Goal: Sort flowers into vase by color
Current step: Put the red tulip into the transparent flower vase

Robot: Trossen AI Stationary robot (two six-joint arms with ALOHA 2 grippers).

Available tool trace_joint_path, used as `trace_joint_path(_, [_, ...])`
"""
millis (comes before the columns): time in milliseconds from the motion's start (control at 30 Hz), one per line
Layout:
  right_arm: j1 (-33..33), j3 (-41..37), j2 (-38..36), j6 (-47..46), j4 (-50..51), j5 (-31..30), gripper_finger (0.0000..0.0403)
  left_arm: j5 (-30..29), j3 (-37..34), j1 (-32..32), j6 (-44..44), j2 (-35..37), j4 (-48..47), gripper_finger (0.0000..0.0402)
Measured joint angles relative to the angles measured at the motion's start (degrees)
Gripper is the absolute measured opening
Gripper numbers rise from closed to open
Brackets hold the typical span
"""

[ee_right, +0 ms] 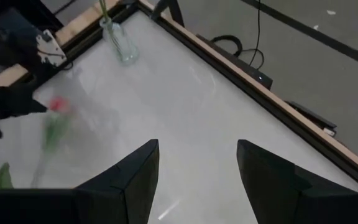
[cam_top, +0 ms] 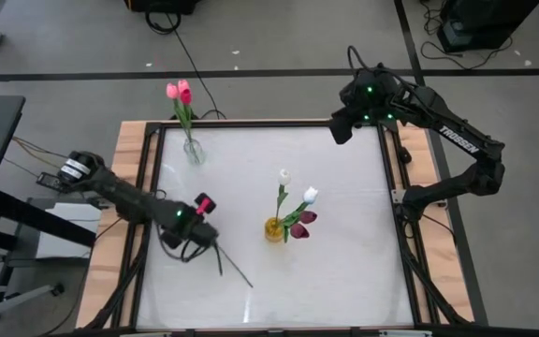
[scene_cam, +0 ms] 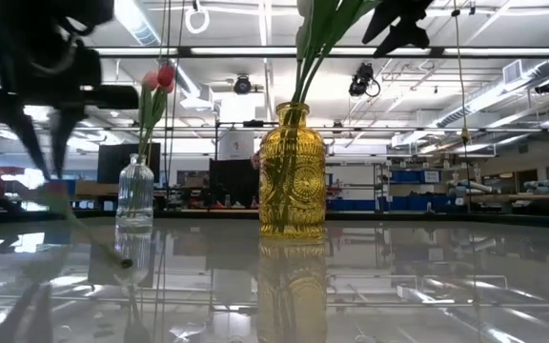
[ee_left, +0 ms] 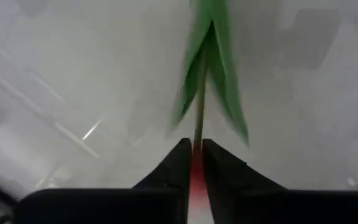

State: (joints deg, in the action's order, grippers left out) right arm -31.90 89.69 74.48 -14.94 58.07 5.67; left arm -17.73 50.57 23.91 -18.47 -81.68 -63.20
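Locate the red tulip (cam_top: pixel 203 205) at the table's (cam_top: pixel 344 271) left side: its stem is pinched between the left gripper's (ee_left: pixel 196 154) fingers, just below the bud, and trails toward the front edge. Note the right gripper (ee_right: pixel 197 163), jaws spread, holding nothing, over the far right corner.

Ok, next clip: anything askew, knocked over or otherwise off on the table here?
Nothing spilled or toppled. Both vases stand upright: the clear vase holds pink flowers, the amber vase white and dark purple ones. The left gripper is shut on a red tulip, gripped just below the bud. The right gripper waits open at the far corner.
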Motion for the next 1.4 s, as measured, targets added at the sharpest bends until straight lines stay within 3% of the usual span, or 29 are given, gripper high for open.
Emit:
trace_joint_path(167, [0.01,0.0,0.0,-1.43,-1.69,0.0,0.0224,-2.31,0.0,-7.13,-4.66,0.08,0.67,0.0099])
trace_joint_path(267, [0.0,0.0,0.0,-2.18,-1.85,0.0,0.0224,-2.48,0.31,-10.45,2.39,0.06,0.73,0.0147])
trace_joint_path(400, [0.0,0.0,0.02,-3.59,-1.15,0.0,0.0224,-1.98,4.03,-12.51,28.76,0.06,0.31,0.0206])
trace_joint_path(533, [0.0,0.0,0.02,-3.58,-0.27,0.0,0.0224,6.06,7.59,-13.84,51.86,0.08,1.27,0.0236])
trace_joint_path(733, [0.02,0.0,0.04,-3.51,-0.12,-0.02,0.0224,16.8,5.97,-11.26,95.86,0.1,14.98,0.0232])
trace_joint_path(900, [0.0,0.0,0.04,-2.18,-0.12,0.02,0.0224,17.8,1.53,-6.9,119.63,-0.93,27.64,0.0221])
trace_joint_path(1167, [0.0,0.0,0.04,1.29,0.86,0.44,0.0224,12.75,0.59,-3.1,138.69,-4.68,21.15,0.022])
trace_joint_path(1400, [0.0,0.0,0.04,3.09,1.68,0.5,0.0224,11.58,0.61,-3.2,143.45,-10.44,21.92,0.022])
